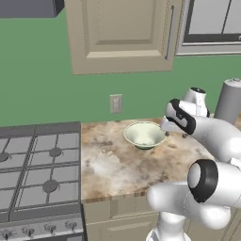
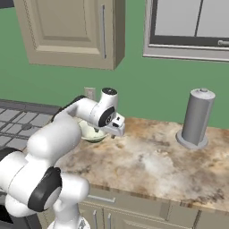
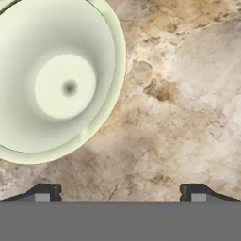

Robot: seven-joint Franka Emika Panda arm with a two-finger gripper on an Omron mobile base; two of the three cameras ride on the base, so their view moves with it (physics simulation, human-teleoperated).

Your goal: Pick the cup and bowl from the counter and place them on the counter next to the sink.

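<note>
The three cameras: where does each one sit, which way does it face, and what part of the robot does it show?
Left base view: behind the arm on its left, facing forward and down at the counter, bowl and stove; the arm rises at lower right.
Right base view: behind on the right, same counter, with a grey roll; the arm rises at lower left, hiding part of the bowl.
Hand view: on the hand, looking down at the bowl; the gripper is open, fingertips spread at the bottom.
Shared: all three show bowl and counter.
</note>
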